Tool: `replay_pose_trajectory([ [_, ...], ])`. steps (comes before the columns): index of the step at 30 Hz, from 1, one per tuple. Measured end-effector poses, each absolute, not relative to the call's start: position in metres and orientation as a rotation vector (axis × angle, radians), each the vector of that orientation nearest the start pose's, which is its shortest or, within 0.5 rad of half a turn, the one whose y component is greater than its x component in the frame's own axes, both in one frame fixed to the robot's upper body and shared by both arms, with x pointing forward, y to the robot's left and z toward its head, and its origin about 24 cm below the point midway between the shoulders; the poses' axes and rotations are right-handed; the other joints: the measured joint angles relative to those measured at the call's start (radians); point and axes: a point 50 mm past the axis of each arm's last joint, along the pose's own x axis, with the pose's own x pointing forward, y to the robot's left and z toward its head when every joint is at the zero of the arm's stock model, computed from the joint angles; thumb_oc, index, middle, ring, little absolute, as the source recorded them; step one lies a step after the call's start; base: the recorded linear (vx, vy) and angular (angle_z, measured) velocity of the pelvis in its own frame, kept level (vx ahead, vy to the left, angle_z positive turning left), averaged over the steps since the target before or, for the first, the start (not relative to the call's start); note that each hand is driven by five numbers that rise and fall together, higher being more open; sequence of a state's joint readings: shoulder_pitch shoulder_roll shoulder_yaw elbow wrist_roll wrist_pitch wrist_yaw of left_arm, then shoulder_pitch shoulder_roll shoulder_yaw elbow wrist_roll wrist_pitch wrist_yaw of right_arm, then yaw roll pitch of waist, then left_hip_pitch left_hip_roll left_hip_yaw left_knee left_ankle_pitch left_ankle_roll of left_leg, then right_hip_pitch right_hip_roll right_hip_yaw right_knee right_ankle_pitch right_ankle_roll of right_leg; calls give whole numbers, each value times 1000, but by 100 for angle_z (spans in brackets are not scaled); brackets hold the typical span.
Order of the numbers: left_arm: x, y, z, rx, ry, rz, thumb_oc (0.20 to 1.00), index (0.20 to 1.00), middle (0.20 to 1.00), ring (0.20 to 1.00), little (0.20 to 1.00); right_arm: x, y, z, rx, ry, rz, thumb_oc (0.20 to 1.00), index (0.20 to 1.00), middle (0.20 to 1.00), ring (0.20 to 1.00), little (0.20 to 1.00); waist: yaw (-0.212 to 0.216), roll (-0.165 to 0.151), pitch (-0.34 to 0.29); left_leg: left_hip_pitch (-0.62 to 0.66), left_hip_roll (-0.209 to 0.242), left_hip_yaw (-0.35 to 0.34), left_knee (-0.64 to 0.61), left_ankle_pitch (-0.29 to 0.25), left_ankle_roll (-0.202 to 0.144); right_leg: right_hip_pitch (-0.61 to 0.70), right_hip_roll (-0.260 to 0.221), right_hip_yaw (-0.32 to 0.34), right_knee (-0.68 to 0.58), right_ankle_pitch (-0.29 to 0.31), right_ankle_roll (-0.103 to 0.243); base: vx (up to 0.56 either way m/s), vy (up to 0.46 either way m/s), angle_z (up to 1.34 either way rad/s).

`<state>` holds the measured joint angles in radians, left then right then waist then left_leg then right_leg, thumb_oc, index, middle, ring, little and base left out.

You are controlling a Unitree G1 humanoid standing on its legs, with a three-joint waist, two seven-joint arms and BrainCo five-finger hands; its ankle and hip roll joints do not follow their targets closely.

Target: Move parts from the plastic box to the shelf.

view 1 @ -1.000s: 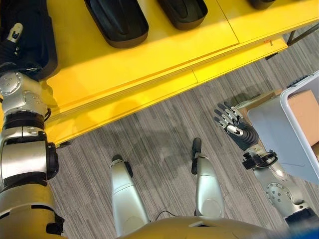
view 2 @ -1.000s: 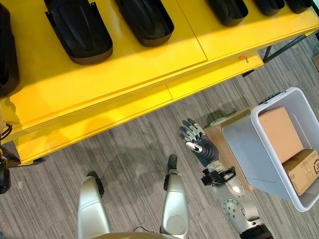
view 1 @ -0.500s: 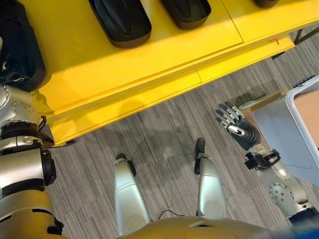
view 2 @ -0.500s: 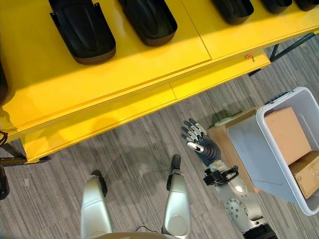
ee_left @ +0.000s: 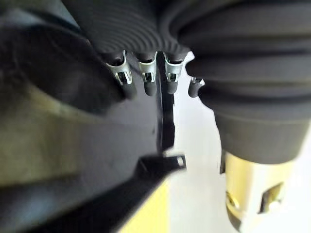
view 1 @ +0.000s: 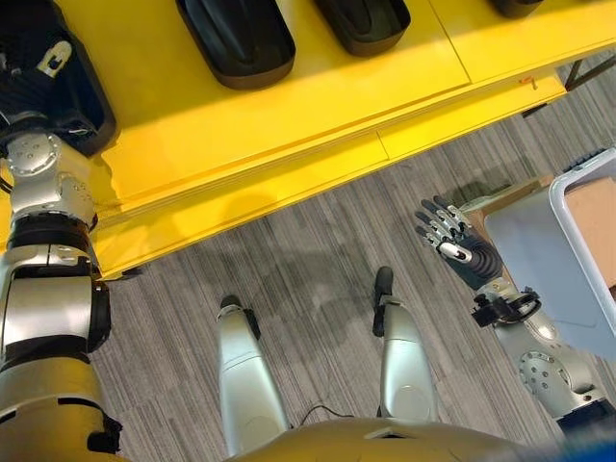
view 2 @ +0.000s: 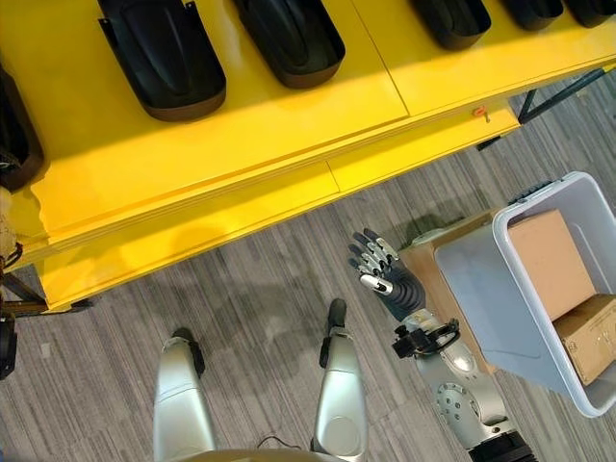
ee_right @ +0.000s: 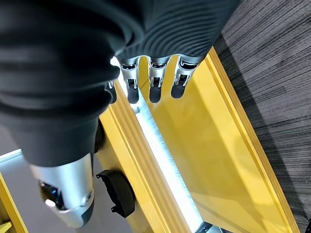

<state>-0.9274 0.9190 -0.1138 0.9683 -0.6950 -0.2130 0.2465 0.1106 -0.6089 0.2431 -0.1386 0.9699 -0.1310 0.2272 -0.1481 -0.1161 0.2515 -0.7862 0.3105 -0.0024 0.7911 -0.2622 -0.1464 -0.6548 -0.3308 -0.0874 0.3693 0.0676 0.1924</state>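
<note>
My left hand (view 1: 43, 60) is at the far left end of the yellow shelf (view 2: 241, 144), its fingers (ee_left: 146, 80) straight on a large black moulded part (view 1: 67, 96) that rests on the shelf top. Part of that black part is hidden behind my arm. My right hand (view 2: 380, 269) hangs open above the floor, fingers straight, just left of the pale plastic box (view 2: 481, 298). It holds nothing. Two cardboard boxes (view 2: 549, 255) lie inside the plastic box.
Several more black parts (view 2: 164, 58) lie in a row along the shelf, among them one (view 2: 289, 38) near the middle. The plastic box stands on a brown base (view 2: 423, 255). A dark shelf leg (view 2: 563, 91) stands at the right. Grey carpet (view 2: 260, 289) runs in front of the shelf.
The view swayed slightly. My left hand, off to the left half a second ago, is back over the black part on the shelf's left end. The right hand has stayed put.
</note>
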Motion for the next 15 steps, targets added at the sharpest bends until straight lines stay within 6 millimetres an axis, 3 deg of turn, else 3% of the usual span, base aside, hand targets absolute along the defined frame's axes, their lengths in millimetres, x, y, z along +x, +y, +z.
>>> replay_pose_trajectory([
  [3, 338, 383, 260, 172, -346, 678, 1000, 1000, 1000, 1000, 1000, 223, -193, 65, 410, -2, 422, 1000, 1000, 1000, 1000, 1000, -6, 1, 0, 0, 1, 1, 0, 0, 0, -4, 0, 0, 6, -1, -1, 0, 0, 0],
  [8, 326, 394, 299, 318, -391, 729, 1000, 1000, 1000, 1000, 1000, 222, -194, 66, 423, -4, 434, 1000, 1000, 1000, 1000, 1000, 1, 10, 6, 3, 2, 1, -5, 6, -5, -13, -2, 1, 25, -8, 2, 0, 0, 0],
  [12, 320, 398, 315, 397, -408, 744, 1000, 1000, 1000, 1000, 1000, 222, -197, 66, 398, 4, 454, 1000, 1000, 1000, 1000, 1000, 8, 20, 13, 10, 0, 0, -11, 11, -3, -11, -4, 1, 34, -12, 1, 0, 0, 0],
  [15, 318, 400, 315, 438, -397, 747, 1000, 1000, 1000, 1000, 1000, 221, -198, 66, 393, 10, 459, 1000, 1000, 1000, 1000, 1000, 23, 28, 18, 30, -3, 2, -31, 19, -1, -1, -6, 0, 34, -18, -3, 1, -1, 1],
])
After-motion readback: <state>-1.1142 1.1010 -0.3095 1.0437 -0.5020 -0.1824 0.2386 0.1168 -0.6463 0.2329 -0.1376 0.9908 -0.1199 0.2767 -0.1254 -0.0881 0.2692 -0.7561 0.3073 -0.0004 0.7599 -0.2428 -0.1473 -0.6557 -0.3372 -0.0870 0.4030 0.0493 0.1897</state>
